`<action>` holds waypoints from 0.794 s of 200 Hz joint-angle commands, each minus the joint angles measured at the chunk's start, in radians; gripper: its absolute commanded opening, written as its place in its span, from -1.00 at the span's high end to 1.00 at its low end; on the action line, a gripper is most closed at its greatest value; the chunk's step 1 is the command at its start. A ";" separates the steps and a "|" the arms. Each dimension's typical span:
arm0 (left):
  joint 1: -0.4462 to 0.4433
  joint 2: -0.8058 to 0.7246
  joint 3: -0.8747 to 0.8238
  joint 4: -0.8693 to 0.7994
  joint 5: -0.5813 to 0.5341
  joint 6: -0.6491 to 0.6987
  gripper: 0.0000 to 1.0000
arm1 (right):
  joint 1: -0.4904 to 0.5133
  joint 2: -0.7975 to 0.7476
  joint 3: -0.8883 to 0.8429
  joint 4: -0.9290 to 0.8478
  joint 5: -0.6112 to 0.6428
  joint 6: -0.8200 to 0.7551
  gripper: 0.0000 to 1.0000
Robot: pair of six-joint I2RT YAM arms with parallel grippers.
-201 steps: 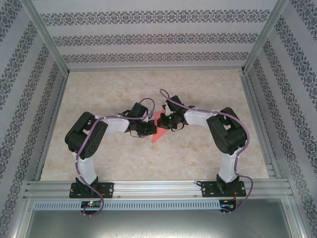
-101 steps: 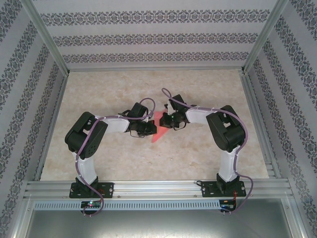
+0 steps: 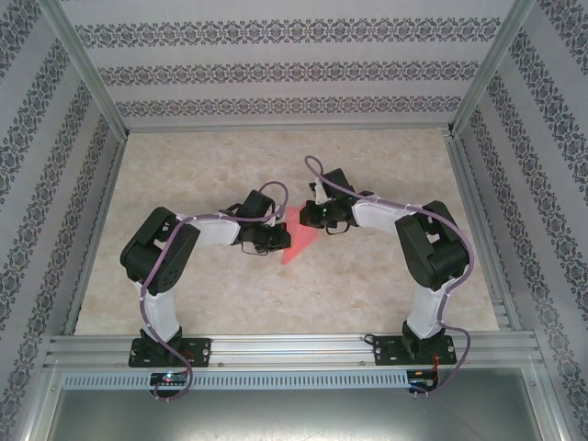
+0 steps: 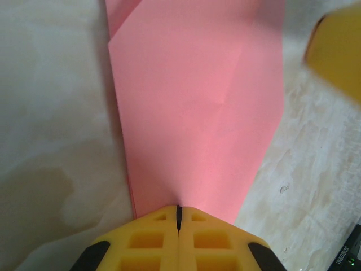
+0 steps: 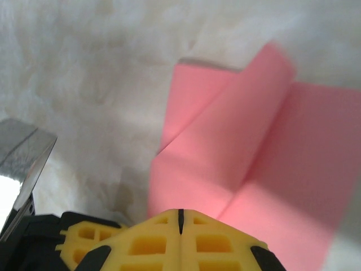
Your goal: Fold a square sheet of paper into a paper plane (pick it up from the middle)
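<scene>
So the sheet of paper (image 3: 292,246) sits mid-table, right between the two grippers, and it's already partly folded. From above it reads as a pink wedge with its point toward the arm bases. The left wrist view shows it (image 4: 197,113) as a long tapering shape with stacked layers along its left edge and a faint crease down the middle. In the right wrist view (image 5: 225,169) there's a flap folded over on a diagonal, with a strip of it sticking out past the rest.

Left gripper (image 3: 281,241): the yellow fingers are pressed fully together, just a hairline slit between them (image 4: 179,217), and the narrow end of the paper runs right up to the tips. Honestly can't tell if it's pinching the paper or just pushing down on it.

Right gripper (image 3: 310,219): same deal, jaws closed tight (image 5: 180,217), tips right at the paper's folded edge from the opposite side. Pinch or press, can't say here either.

Around it there's only the pale marble-look table (image 3: 386,156). A blurry yellow block (image 4: 338,51) pokes into the top right corner of the left wrist view, just beside the paper's far edge. It looks like the other gripper's finger. Patterned wallpaper walls (image 3: 276,73) box the table in, with an aluminium rail (image 3: 294,347) along the near edge where the arms are bolted. Nothing else lies near the paper.
</scene>
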 commanded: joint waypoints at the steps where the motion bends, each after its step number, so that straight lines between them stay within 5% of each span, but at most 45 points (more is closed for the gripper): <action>1: -0.028 0.082 -0.057 -0.229 -0.068 0.032 1.00 | 0.033 0.052 0.011 0.015 -0.030 -0.004 1.00; 47: -0.028 0.082 -0.069 -0.234 -0.071 0.030 1.00 | 0.019 0.126 0.050 0.036 -0.046 0.011 1.00; 107: -0.027 0.092 -0.085 -0.250 -0.054 0.052 1.00 | -0.143 0.208 0.138 0.020 -0.015 0.007 1.00; 159: -0.028 0.088 -0.076 -0.249 -0.051 0.053 1.00 | -0.179 0.108 0.131 0.053 -0.029 0.011 1.00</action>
